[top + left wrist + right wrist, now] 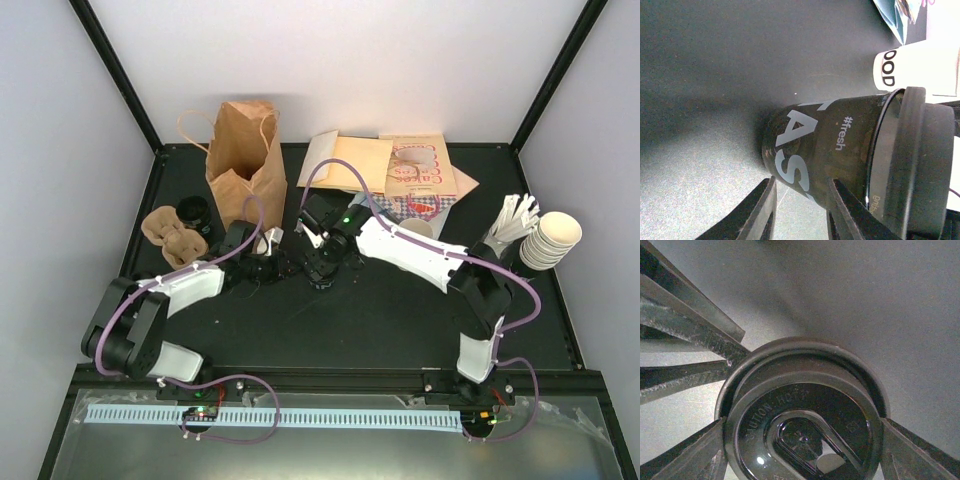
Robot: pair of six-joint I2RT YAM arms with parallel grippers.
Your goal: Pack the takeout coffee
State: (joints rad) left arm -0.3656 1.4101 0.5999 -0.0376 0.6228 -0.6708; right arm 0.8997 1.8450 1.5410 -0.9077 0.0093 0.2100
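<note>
From my station, the right wrist camera looks straight down on the black lid [800, 390] of the takeout coffee cup [820, 145]. The cup is dark, printed with white lettering and "#fresh". It stands upright on the black table [400, 320], about midway across, where the two arms meet.

The right gripper [803, 424] is clamped on that lid, with one finger against the rim on each side.

The left gripper [802, 182] comes in low from the cup's left. Its jaws are parted with nothing between them. The tips sit right at the cup's side below the lid, though I cannot tell from this angle whether they actually touch it.

Just past the cup, the left wrist view shows a white cup [890, 67] lettered "OOD".

Farther out on the left, a brown pulp cup carrier [172, 238] lies on the table. Behind it, toward the back wall, an open brown paper bag [245, 165] stands upright. Flat envelopes and printed papers [415, 170] lie at the back centre. A nested stack of cream cups [548, 240] sits by the right wall.
</note>
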